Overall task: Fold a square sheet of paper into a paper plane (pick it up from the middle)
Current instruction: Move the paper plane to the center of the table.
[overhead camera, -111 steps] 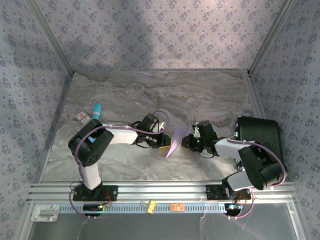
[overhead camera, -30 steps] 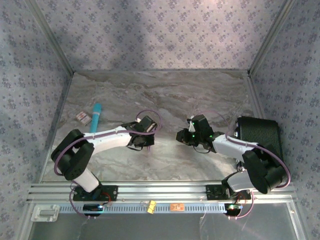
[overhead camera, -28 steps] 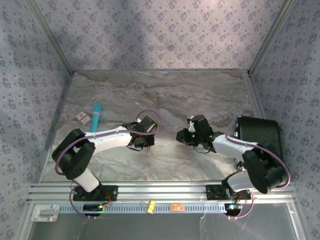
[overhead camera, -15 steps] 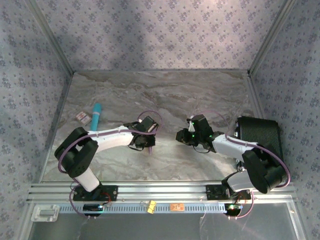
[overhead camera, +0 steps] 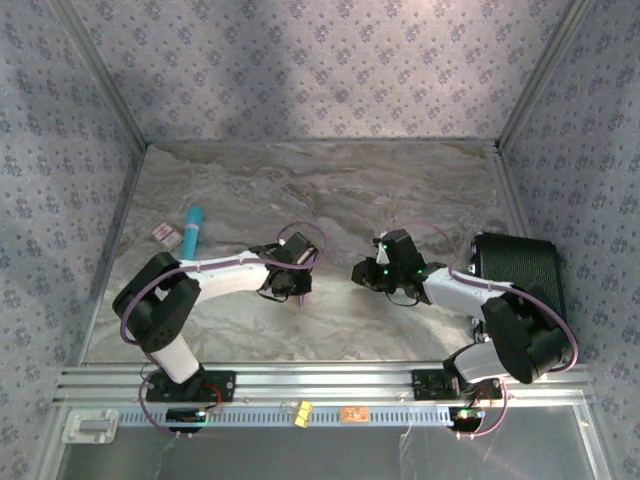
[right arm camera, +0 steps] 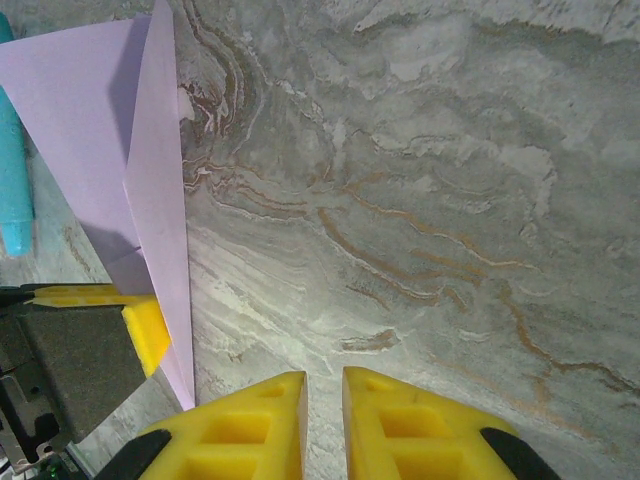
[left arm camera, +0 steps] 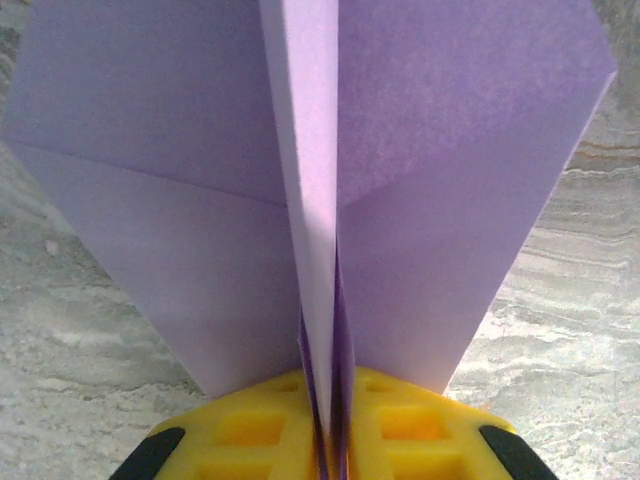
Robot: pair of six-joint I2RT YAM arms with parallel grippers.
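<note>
Over on the left of the marble bench point(overhead camera: 400, 180) a teal tube point(overhead camera: 191, 230) lies flat, with a small card point(overhead camera: 165, 234) just beside it. Toward the middle, the left claw point(left arm camera: 325, 445) is pinching the paper plane point(left arm camera: 420, 200) by its centre fold. The keel is clamped between the yellow fingers point(left arm camera: 250, 430), and both lavender wings fan out above them over the stone. To its right, the right claw point(right arm camera: 323, 420) hovers close above bare bench with its fingers nearly pressed together, a slim gap between them and nothing in it. From its wrist camera the plane sits off to its left, apart from it. A black box point(overhead camera: 515, 268) stands at the far right edge.
</note>
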